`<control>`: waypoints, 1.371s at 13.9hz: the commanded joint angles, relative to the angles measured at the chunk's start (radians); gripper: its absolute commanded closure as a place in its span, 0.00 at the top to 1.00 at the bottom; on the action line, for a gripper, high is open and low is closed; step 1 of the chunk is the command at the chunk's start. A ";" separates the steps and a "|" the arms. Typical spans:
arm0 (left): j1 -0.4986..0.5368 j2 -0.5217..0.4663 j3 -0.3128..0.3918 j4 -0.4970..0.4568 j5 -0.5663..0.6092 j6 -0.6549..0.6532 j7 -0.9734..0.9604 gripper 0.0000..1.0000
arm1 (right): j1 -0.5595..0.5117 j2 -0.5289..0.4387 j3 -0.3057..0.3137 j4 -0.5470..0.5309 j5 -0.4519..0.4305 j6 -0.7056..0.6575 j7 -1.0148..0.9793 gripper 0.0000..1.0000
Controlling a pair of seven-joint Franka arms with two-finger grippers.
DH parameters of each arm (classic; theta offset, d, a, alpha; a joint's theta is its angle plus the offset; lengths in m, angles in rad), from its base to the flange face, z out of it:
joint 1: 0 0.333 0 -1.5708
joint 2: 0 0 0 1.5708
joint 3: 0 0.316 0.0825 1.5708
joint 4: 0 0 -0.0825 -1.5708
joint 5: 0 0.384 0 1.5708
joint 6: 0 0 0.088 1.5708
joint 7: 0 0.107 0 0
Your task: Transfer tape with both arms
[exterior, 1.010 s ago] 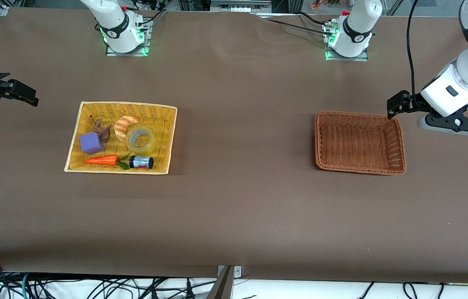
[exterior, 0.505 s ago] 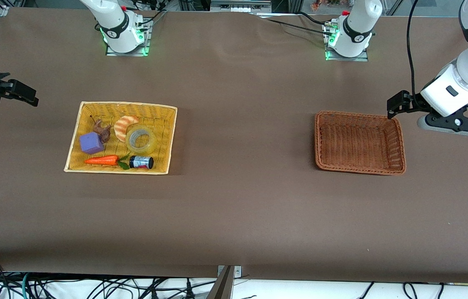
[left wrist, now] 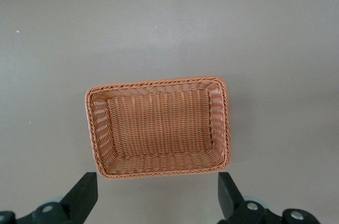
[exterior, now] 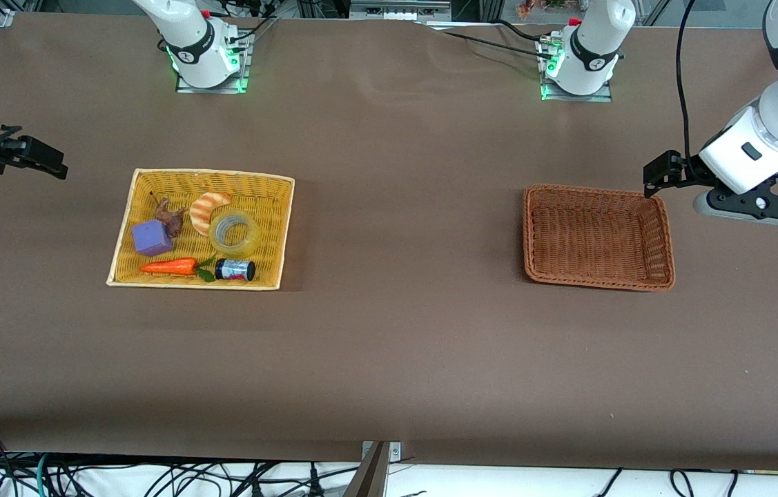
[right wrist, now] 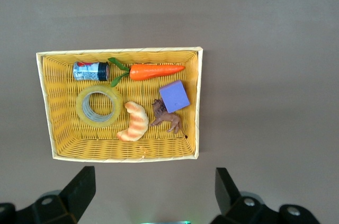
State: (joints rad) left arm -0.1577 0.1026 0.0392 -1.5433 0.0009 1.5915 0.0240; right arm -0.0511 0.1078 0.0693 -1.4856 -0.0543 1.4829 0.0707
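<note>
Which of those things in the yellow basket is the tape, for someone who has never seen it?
Find the yellow basket toward the right arm's end of the table. The tape lies flat in it, touching the striped croissant, with a small dark can nearer the front camera. It is the only see-through yellowish ring.

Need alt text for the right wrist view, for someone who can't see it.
A yellow basket on a brown table holds the tape, a croissant toy, a carrot, a purple block, a small can and a brown animal figure. The open right gripper hangs above.
</note>
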 commanded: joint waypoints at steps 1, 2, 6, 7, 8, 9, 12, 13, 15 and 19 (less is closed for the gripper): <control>0.004 -0.004 0.001 0.006 -0.018 -0.011 0.001 1.00 | -0.004 0.047 0.018 0.010 -0.016 -0.003 -0.012 1.00; 0.004 -0.004 -0.001 0.006 -0.018 -0.011 0.001 1.00 | 0.000 0.067 0.020 0.010 -0.013 -0.003 -0.011 1.00; 0.004 -0.004 0.001 0.006 -0.018 -0.013 0.002 1.00 | 0.049 0.156 0.020 0.002 0.059 0.028 0.017 1.00; 0.004 -0.004 0.001 0.006 -0.018 -0.013 0.002 1.00 | 0.077 0.171 0.020 -0.019 0.060 0.054 0.052 1.00; 0.004 -0.004 0.001 0.008 -0.018 -0.013 0.002 1.00 | 0.101 0.185 0.020 -0.062 0.063 0.104 0.119 1.00; 0.004 -0.004 0.001 0.006 -0.018 -0.013 0.002 1.00 | 0.134 0.188 0.020 -0.112 0.063 0.175 0.171 1.00; 0.004 -0.004 0.001 0.006 -0.018 -0.013 0.002 1.00 | 0.236 0.213 0.020 -0.205 0.063 0.331 0.288 1.00; 0.004 -0.004 0.001 0.006 -0.018 -0.013 0.002 1.00 | 0.247 0.228 0.020 -0.222 0.063 0.364 0.302 1.00; 0.004 -0.004 0.001 0.005 -0.018 -0.013 0.002 1.00 | 0.260 0.231 0.020 -0.301 0.063 0.456 0.304 1.00; 0.004 -0.004 0.001 0.006 -0.018 -0.013 0.002 1.00 | 0.261 0.208 0.040 -0.491 0.063 0.649 0.311 1.00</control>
State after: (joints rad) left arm -0.1575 0.1026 0.0395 -1.5439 0.0009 1.5907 0.0240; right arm 0.2148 0.3605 0.0938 -1.8697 0.0015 2.0448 0.3696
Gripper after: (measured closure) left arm 0.000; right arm 0.000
